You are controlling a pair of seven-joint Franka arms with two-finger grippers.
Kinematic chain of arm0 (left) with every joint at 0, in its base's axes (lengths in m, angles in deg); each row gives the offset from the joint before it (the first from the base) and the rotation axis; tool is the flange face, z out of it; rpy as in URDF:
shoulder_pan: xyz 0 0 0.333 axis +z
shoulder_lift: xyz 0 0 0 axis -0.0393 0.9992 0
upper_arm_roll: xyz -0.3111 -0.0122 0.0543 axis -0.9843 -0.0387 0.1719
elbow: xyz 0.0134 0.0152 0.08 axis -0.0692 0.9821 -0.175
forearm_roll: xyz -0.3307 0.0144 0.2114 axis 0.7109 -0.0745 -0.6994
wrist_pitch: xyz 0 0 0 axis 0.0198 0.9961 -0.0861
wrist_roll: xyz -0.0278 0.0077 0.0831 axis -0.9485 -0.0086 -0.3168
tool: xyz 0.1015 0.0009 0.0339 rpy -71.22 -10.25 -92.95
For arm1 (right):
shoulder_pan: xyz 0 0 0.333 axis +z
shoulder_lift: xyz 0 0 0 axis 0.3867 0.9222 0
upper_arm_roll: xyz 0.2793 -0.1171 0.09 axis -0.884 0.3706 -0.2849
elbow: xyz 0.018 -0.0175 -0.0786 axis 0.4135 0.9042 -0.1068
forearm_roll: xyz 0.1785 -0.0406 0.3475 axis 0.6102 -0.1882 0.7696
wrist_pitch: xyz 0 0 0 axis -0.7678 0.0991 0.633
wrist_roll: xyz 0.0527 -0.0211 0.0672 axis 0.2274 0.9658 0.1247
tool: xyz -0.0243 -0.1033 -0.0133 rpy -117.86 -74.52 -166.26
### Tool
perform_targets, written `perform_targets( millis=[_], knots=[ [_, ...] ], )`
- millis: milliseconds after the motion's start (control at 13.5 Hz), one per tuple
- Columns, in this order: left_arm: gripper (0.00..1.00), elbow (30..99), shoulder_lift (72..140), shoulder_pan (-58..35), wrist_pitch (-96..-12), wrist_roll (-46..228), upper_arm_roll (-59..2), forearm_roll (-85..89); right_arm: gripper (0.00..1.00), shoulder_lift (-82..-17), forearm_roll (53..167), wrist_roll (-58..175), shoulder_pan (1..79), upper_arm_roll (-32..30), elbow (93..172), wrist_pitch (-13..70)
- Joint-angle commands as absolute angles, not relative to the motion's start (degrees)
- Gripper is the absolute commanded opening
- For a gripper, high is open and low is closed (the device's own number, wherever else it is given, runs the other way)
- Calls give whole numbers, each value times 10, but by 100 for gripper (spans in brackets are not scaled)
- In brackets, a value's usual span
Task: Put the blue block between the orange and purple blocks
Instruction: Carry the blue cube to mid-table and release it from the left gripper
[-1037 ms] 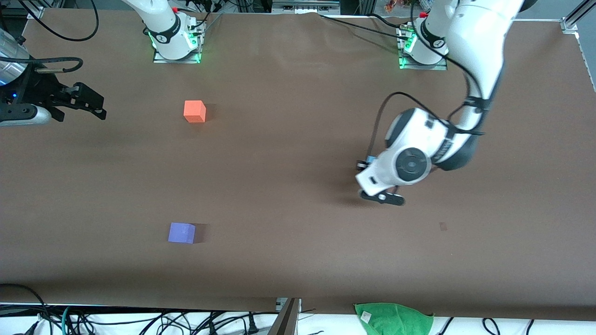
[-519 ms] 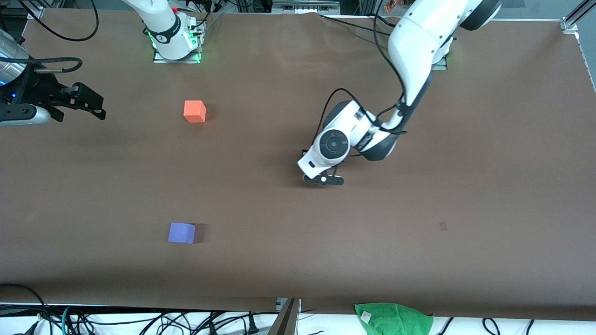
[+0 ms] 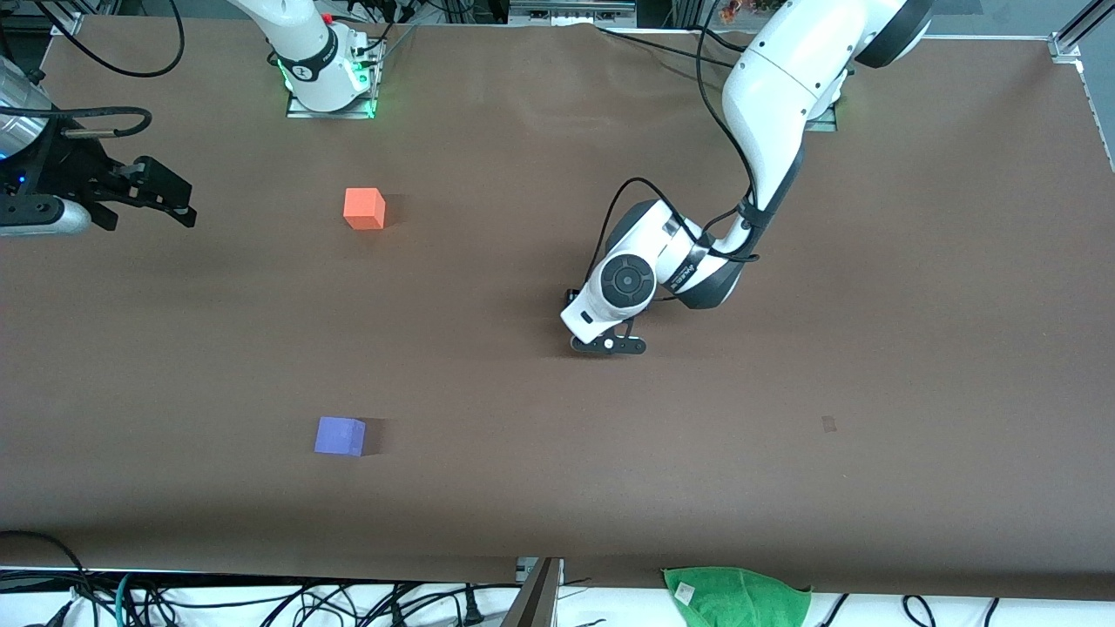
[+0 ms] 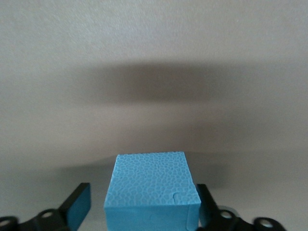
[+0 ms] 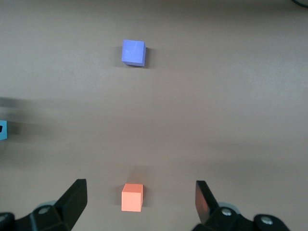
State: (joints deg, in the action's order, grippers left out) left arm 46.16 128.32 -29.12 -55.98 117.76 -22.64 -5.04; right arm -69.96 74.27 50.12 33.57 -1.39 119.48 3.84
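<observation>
The blue block (image 4: 151, 187) sits between the fingers of my left gripper (image 4: 143, 199), which is open: one finger (image 4: 79, 207) stands clear of the cube with a gap, the other is close against it. In the front view this gripper (image 3: 607, 343) is low over the middle of the table and its hand hides the block. The orange block (image 3: 364, 209) lies near the right arm's base. The purple block (image 3: 340, 435) lies nearer the front camera, in line with the orange one. My right gripper (image 3: 179, 202) waits open above the right arm's end of the table.
A green cloth (image 3: 736, 596) and loose cables (image 3: 261, 601) lie off the table's edge nearest the front camera. The brown table (image 3: 540, 488) is bare between the orange and purple blocks. The right wrist view shows both blocks (image 5: 132, 197) (image 5: 134, 52) below.
The left arm swung from its own end of the table toward the middle, then dropped slightly. The right arm stayed still. The orange and purple blocks have not moved.
</observation>
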Motion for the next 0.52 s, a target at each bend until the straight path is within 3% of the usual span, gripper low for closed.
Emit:
perform_targets(
  millis=[0, 444],
  knots=[
    [100, 451, 1241, -278, -494, 1173, -226, -48, 99, -689, 744, 512, 337, -17, 1183, 39],
    [100, 448, 1079, -227, -300, 1170, -229, -40, 99, -676, 759, 504, 343, -19, 1184, 56]
  ],
)
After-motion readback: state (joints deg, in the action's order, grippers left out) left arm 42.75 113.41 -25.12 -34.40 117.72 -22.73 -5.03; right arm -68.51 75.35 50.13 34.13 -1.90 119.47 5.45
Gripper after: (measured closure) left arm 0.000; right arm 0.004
